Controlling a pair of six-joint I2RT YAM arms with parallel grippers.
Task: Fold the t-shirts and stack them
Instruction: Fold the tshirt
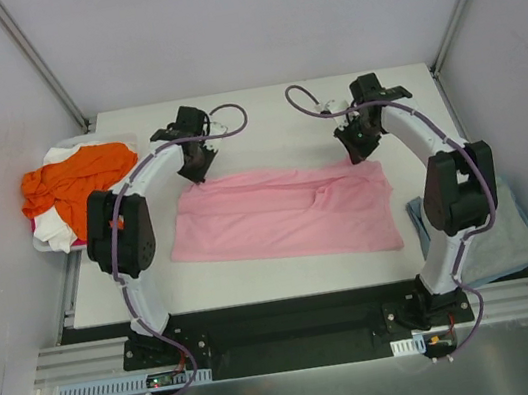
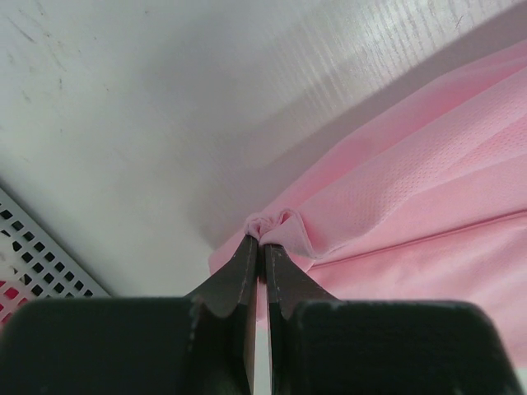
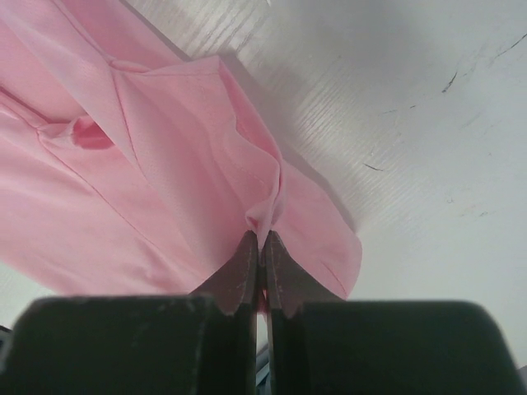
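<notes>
You have the white table (image 1: pixel 272 125) with the light pink t-shirt (image 1: pixel 283 217) spread across its middle as a wide, flat band. It has a few creases and a raised fold towards its right end. The grey-blue t-shirt (image 1: pixel 512 227) lies folded flat at the table's right edge, partly behind your right arm. The orange t-shirt (image 1: pixel 73 179) sits crumpled on the white t-shirt (image 1: pixel 62 231) in a heap at the left edge. Your left gripper (image 2: pixel 262 240) is closed tight on a small pinch of the pink t-shirt's far left corner. Your right gripper (image 3: pixel 261 236) is pinching its far right corner the same way.
</notes>
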